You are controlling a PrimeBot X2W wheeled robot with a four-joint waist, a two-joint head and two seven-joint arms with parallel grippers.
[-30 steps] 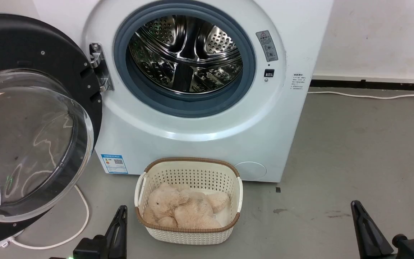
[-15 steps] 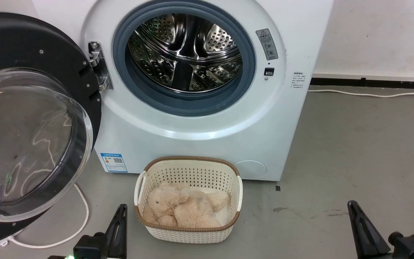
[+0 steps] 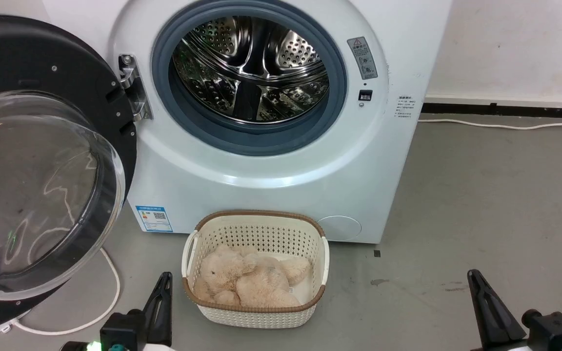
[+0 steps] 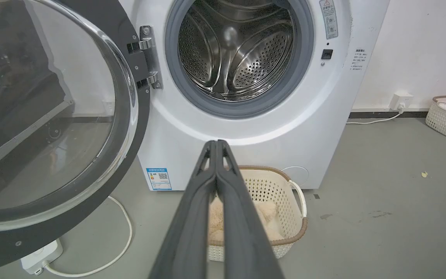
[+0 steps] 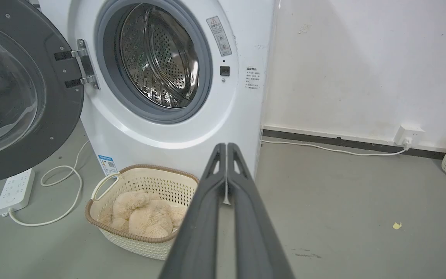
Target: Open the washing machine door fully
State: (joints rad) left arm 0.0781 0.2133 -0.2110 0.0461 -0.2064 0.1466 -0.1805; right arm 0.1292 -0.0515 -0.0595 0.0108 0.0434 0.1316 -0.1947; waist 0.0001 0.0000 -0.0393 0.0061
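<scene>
- The washing machine door [image 3: 37, 170] hung swung wide at the left of the washing machine [image 3: 271, 180]. It was held by the hinge [image 3: 132, 87] at its two-o'clock edge, with its glass bowl facing the head camera.
- The left gripper [image 3: 164, 287] sat low, its fingers pressed together on nothing. The door lay at its ten o'clock, near but not touching.
- The right gripper [image 3: 473, 285], also pressed together and empty, had the door well apart at about nine o'clock. The basket [image 3: 256, 215] lay between the two grippers.
- By that layout, the left arm was the nearer one for any last push. The door already looked close to fully open.
</scene>
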